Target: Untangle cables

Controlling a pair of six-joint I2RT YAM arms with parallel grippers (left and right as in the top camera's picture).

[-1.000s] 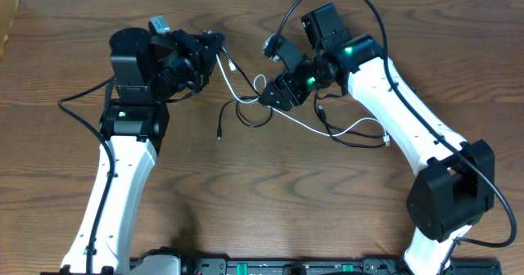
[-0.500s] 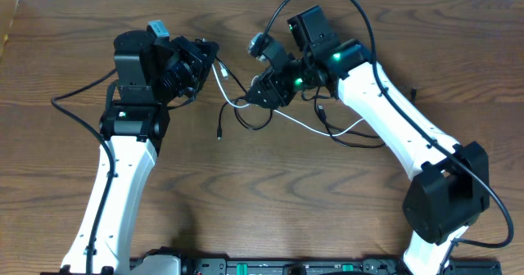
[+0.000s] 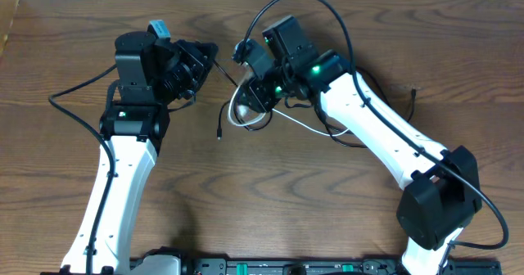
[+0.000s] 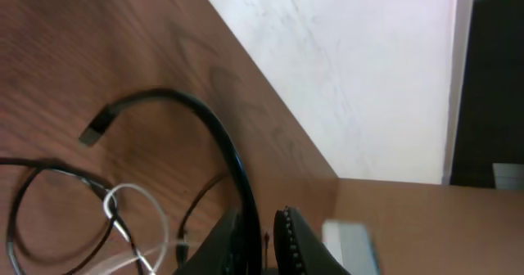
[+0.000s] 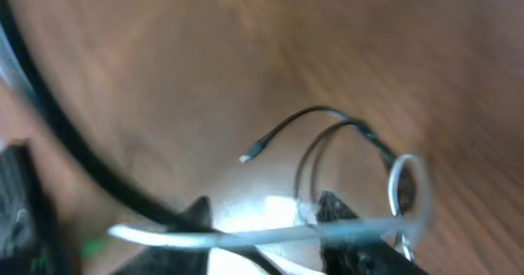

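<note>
The black cable [image 3: 219,128] hangs from my left gripper [image 3: 211,56], its plug in the air near the gripper. In the left wrist view the left gripper [image 4: 264,241] is shut on the black cable [image 4: 214,128], which arcs up to a free plug. The white cable [image 3: 238,116] forms a loop under my right gripper [image 3: 254,93] and trails right across the table. In the right wrist view the white cable [image 5: 270,236] lies across the fingers of the right gripper [image 5: 266,226], which stand apart. Black cable loops [image 5: 327,136] lie on the table beyond. The view is blurred.
More thin black loops [image 3: 348,132] lie on the wooden table [image 3: 270,193] under the right arm. The right arm's own thick black wire [image 3: 286,1] arcs above it. A white wall edge [image 4: 368,78] borders the table's far side.
My right gripper has moved left toward the left gripper, carrying the white cable with it. The white cable has bunched into a loop between the grippers. The left arm has barely moved.
</note>
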